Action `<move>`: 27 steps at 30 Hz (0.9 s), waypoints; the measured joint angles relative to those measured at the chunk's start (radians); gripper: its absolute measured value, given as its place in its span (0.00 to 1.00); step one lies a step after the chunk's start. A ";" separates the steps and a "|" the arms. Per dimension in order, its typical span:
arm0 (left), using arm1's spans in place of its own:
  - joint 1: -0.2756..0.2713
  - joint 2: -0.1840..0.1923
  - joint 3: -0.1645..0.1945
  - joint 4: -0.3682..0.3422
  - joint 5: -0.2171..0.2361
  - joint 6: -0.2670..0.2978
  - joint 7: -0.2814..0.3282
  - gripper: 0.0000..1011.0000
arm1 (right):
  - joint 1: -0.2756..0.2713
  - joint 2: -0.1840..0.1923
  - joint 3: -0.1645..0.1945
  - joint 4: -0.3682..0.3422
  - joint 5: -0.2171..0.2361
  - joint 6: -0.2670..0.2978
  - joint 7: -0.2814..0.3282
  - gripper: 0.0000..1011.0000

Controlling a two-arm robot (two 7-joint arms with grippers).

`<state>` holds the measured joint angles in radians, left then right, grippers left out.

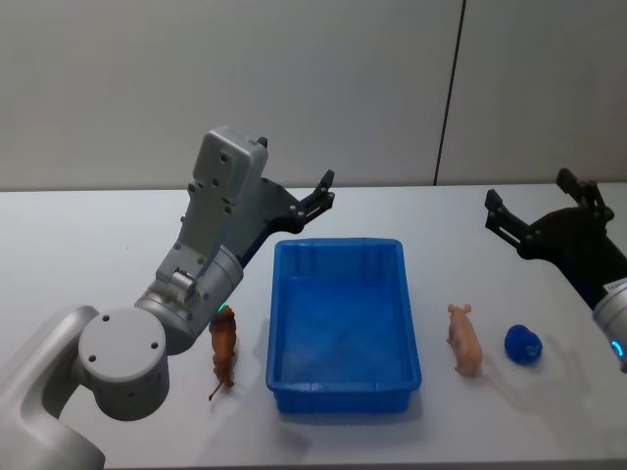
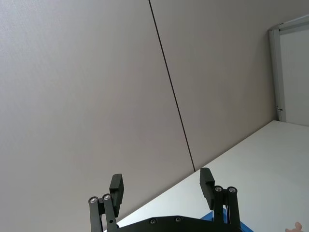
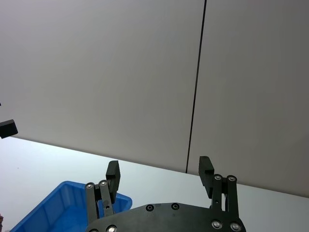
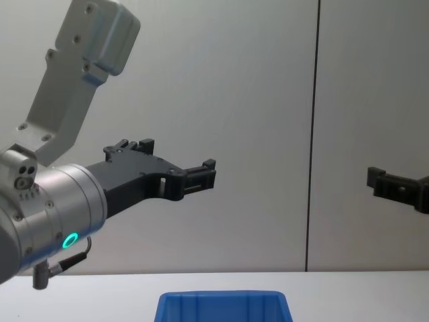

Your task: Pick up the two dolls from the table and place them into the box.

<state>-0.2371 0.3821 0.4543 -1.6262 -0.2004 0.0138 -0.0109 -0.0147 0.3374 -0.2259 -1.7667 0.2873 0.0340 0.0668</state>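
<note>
Both arms are hanging raised above the table (image 1: 88, 245). The left gripper (image 1: 323, 191) is reaching forward above the far left corner of the box (image 1: 341, 243), its fingers spread wide and holding nothing. The right gripper (image 1: 529, 191) is hovering off to the right, likewise spread and empty (its tips are angling up toward the back wall). The blue doll (image 1: 523, 344) is lying on the table right of the box, the pink pig doll (image 1: 465, 339) is lying between them, and a brown animal figure (image 1: 223, 349) is resting just beside the box's left wall.
</note>
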 joint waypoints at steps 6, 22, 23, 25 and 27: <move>0.000 0.000 0.000 0.000 0.000 0.000 0.000 0.99 | 0.000 0.000 0.000 0.000 0.000 0.000 0.000 0.99; 0.002 0.000 -0.001 0.000 -0.001 0.003 0.003 0.99 | 0.000 0.000 0.000 0.000 0.000 0.000 0.000 0.99; 0.003 0.000 -0.001 -0.002 -0.002 0.008 0.009 0.99 | 0.000 0.000 0.000 0.000 0.000 0.000 0.000 0.99; 0.006 -0.001 -0.002 -0.007 -0.006 0.018 0.019 0.99 | 0.000 0.000 0.000 0.000 0.000 0.000 0.000 0.99; 0.008 -0.001 -0.002 -0.010 -0.011 0.028 0.029 0.99 | 0.000 0.000 0.000 0.000 0.000 0.000 0.000 0.99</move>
<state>-0.2291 0.3810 0.4519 -1.6360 -0.2113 0.0417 0.0184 -0.0146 0.3375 -0.2259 -1.7667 0.2873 0.0340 0.0668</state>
